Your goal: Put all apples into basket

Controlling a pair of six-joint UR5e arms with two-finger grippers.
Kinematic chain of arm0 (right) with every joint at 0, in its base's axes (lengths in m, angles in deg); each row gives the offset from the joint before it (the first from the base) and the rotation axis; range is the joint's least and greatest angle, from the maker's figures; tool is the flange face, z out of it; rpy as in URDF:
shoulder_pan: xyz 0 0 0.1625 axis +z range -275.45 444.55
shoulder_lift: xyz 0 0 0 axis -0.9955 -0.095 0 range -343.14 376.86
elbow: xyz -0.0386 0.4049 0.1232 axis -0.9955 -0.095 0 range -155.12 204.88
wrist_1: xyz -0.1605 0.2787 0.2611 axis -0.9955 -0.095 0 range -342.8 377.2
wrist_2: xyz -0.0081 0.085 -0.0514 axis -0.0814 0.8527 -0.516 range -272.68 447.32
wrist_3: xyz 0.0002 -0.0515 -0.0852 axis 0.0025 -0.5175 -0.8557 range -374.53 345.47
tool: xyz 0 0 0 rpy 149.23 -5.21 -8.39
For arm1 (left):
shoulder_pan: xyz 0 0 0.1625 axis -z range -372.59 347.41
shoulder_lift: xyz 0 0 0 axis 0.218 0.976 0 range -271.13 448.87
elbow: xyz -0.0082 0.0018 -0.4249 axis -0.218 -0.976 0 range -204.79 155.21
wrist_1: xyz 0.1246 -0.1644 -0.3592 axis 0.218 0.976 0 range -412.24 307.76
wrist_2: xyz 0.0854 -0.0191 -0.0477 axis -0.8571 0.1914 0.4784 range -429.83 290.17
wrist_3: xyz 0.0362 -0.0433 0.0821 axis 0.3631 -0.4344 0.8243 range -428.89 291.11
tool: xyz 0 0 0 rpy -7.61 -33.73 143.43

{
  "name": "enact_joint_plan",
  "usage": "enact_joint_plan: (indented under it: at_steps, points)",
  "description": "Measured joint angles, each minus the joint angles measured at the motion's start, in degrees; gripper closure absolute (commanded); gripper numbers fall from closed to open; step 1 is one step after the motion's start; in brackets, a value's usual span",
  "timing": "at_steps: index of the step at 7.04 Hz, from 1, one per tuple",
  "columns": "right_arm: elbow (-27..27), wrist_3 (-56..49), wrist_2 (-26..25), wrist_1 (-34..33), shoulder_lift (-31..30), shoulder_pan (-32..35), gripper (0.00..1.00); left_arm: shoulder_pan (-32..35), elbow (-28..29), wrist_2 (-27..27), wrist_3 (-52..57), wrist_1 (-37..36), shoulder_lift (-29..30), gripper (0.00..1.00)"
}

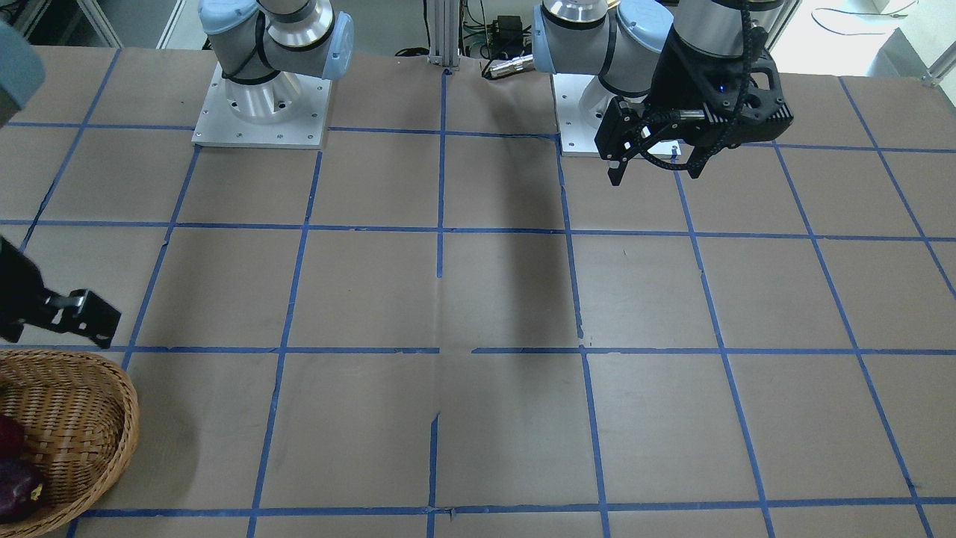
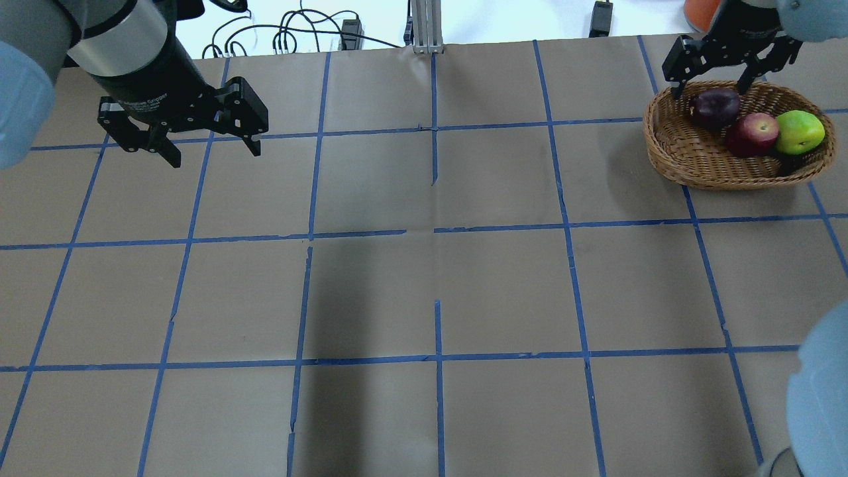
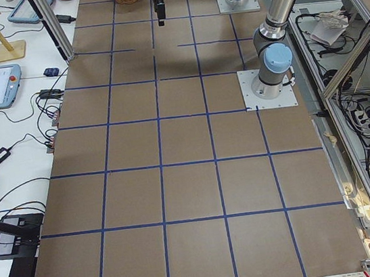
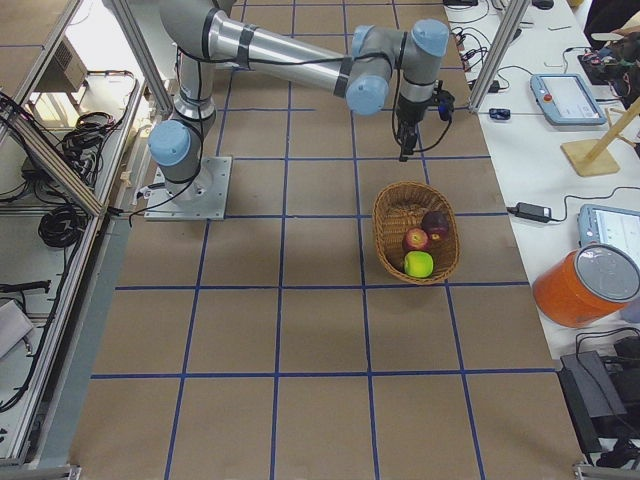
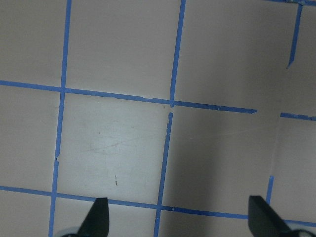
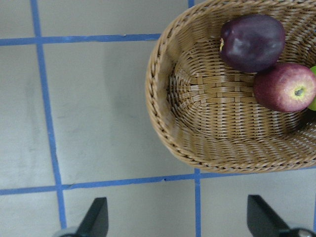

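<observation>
brown table [image 2: 424,298], blue tape grid | left gripper [image 2: 215,156] far-left above bare table, jaws apart | basket [image 2: 669,156] far-right on table, holds green apple [image 2: 799,131], red apple [image 2: 752,134], maroon apple [image 2: 714,107] side by side | right gripper [image 2: 710,89] above basket's far-left rim, jaws apart

The left arm [image 2: 132,59] hovers still and the right arm [image 2: 745,26] moves, jaws spread.
</observation>
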Motion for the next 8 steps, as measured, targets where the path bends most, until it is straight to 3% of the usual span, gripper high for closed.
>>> enact_joint_plan:
  at_steps: [3,5,8]
  points:
    - [0.8,11.6,2.0,6.7,-4.4,9.0,0.0,0.0,-0.1,0.0,0.0,0.1,-0.2,0.0]
    - [5.4,12.1,6.8,9.5,-10.5,10.0,0.0,0.0,-0.1,0.0,0.0,0.0,-0.2,0.0]
    - [12.5,12.5,7.1,8.7,-16.8,8.5,0.0,0.0,0.0,0.0,0.0,0.1,-0.1,0.0]
